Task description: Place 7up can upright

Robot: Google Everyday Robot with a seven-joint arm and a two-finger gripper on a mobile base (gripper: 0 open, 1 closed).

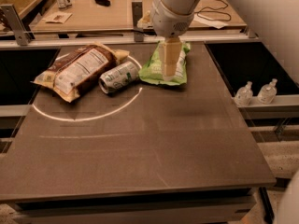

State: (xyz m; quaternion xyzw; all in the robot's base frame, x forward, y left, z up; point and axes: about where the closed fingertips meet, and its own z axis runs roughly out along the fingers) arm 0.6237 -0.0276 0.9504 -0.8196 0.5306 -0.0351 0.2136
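Partly behind pincer (169, 74), green bag (150, 72).

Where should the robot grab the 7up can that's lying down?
Probably around the middle of the 7up can, coming from above and squeezing across its round sides. It lies on its side, with the brown bag close beside one end. The gripper hangs to its right, over the green snack bag.

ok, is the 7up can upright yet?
No, tipped: the 7up can lies on its side beside the brown bag; the gripper hangs over the green bag.
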